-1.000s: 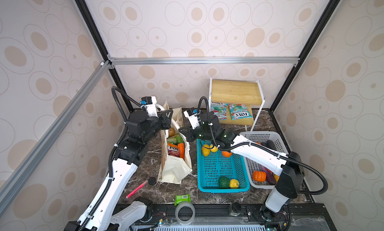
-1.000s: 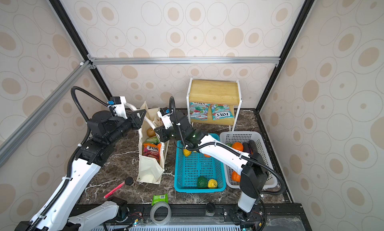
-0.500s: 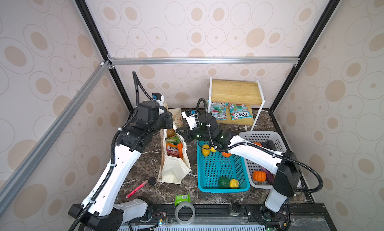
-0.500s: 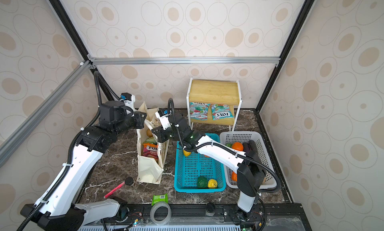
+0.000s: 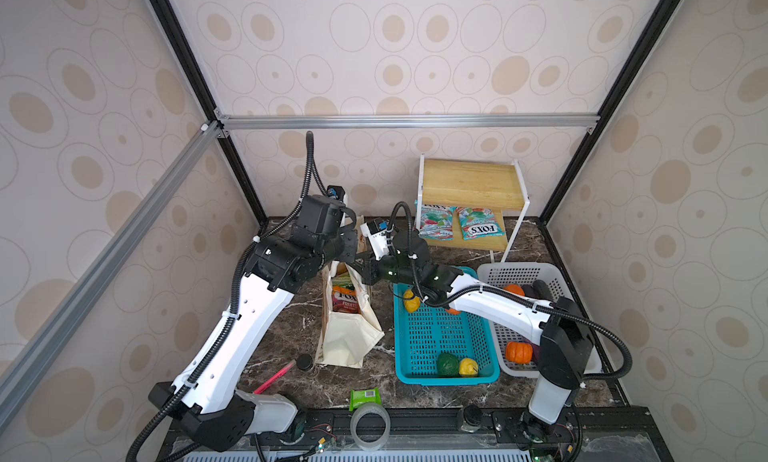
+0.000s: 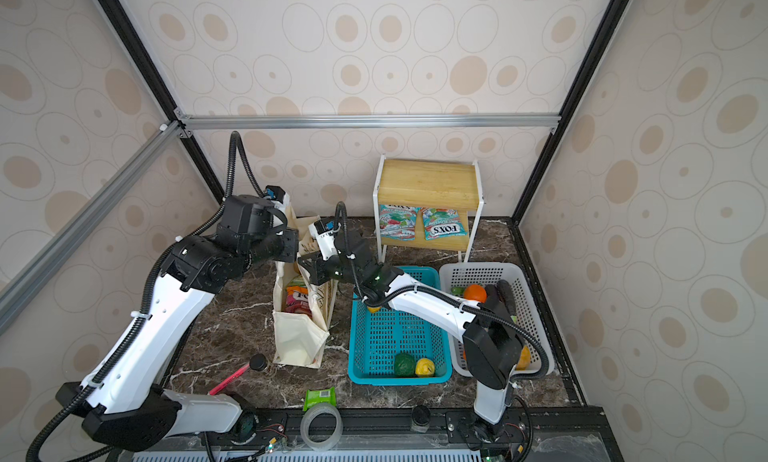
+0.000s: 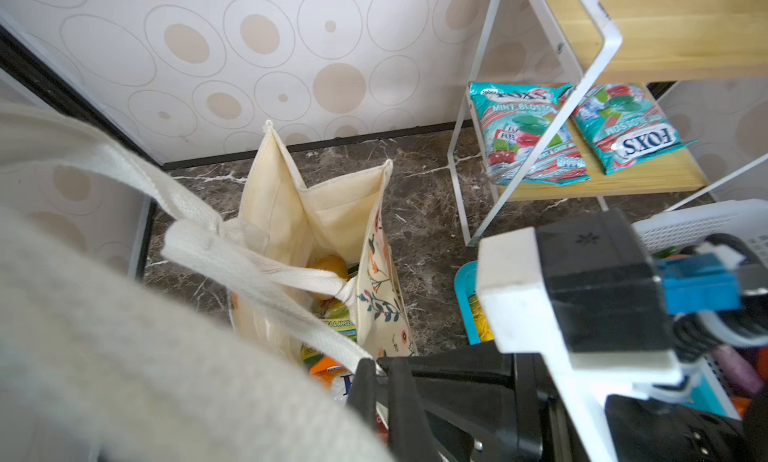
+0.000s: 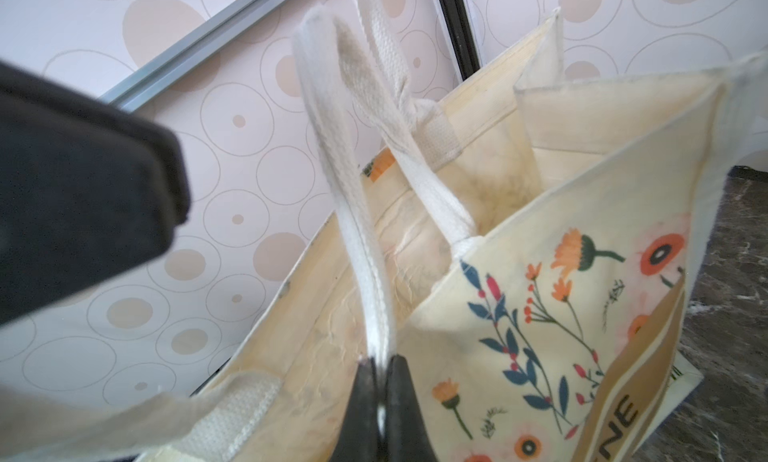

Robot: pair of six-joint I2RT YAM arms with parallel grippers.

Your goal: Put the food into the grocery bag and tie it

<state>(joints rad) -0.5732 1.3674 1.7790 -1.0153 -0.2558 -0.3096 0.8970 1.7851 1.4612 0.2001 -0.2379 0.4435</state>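
Note:
The cream floral grocery bag (image 5: 349,335) (image 6: 297,339) stands upright between the two arms with its mouth open. Inside lie an orange snack packet (image 5: 345,300), a green packet (image 7: 336,322) and a brown round piece of food (image 7: 328,266). Both grippers hang over the bag's mouth, close together. My left gripper (image 7: 381,366) is shut on a white handle strap (image 7: 249,268). My right gripper (image 8: 381,362) is shut on a white handle strap (image 8: 361,252) that loops upward. A pale blurred mass fills the lower left of the left wrist view.
Right of the bag a blue basket (image 5: 444,379) holds a lemon (image 5: 411,301), a green vegetable (image 5: 448,363) and another lemon. A white basket (image 5: 494,268) sits beyond it. A wooden shelf (image 5: 469,185) carries two snack packets. A tape roll (image 5: 370,424), green pack and red pen lie in front.
My left arm has swung in over the bag's mouth, and its gripper has shut on a handle strap. My right gripper has stayed shut on its strap, shifting only slightly.

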